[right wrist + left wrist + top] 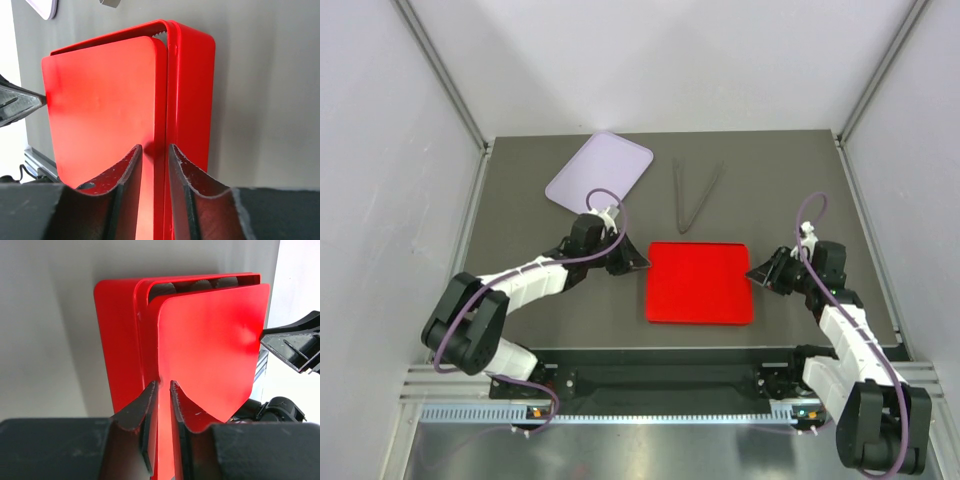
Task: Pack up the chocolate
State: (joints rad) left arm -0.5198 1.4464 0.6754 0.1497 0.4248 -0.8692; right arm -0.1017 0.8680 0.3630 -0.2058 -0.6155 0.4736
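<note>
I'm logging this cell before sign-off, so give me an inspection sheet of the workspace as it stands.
Surface: dark grey table, no spills seen.
Job's things: red box at the centre, its lid not seated, with a gap along one side; what look like pleated cup rims show in the gap; chocolate, nothing seen.
Clutter: lavender tray at the far left; metal tongs beside it.
Grippers: left gripper straddles the lid's left edge, right gripper straddles the box's right edge; whether either is clamped cannot be told.
Cables: left purple cable and right purple cable loop above the wrists, off the box.
Surroundings: white walls and metal frame posts.
</note>
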